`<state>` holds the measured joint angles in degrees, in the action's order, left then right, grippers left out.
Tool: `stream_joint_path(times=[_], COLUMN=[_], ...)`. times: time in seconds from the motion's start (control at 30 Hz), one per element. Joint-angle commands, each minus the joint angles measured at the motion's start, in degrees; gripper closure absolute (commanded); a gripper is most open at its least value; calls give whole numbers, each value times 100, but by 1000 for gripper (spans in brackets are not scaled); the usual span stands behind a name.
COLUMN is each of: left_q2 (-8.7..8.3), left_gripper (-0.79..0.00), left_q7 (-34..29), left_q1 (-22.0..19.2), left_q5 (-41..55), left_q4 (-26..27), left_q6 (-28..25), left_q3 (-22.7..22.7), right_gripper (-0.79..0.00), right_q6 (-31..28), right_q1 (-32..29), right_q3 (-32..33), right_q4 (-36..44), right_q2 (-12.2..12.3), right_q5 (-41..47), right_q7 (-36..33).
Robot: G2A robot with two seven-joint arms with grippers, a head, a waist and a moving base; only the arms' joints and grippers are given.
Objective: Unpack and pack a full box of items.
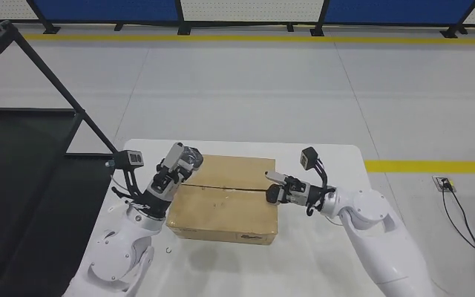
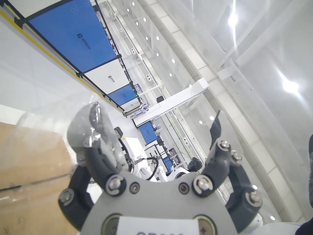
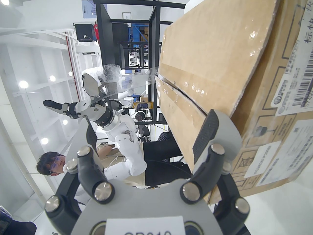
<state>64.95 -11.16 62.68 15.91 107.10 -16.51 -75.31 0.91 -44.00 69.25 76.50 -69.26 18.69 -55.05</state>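
On the left, my left gripper stands wide open, a crinkled strip of clear tape clinging to one finger and stretching back to the centre seam of the flat brown cardboard box on the white table. I judge I'm unsealing it, and next I must shed the sticky tape and lift the stiff flaps. My right gripper gapes empty at the box's right end.

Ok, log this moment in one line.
box flaps shut | clear tape stuck to left gripper, open | right gripper open at box end
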Motion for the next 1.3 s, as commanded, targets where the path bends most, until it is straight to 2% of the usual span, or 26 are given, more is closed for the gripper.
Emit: stream_joint_path(times=[0.0,0.23,0.73,1.27], left_q2=[12,65,245,401], left_gripper=[-785,-785,-785,-785], left_q7=[-6,-20,111,102], left_q1=[-8,-83,-402,-526], left_q5=[-16,-258,-926,-1520], left_q4=[-11,-65,-261,-315], left_q6=[17,142,386,514], left_q3=[15,205,917,1363], right_gripper=[-785,-785,-785,-785], right_q6=[74,177,91,52], right_q1=[40,154,126,156], right_q3=[-15,-74,-127,-192], right_q4=[-62,-264,-331,-389], right_q2=[-4,-13,7,14], right_q5=[33,145,200,254], right_q7=[30,-7,-84,-76])
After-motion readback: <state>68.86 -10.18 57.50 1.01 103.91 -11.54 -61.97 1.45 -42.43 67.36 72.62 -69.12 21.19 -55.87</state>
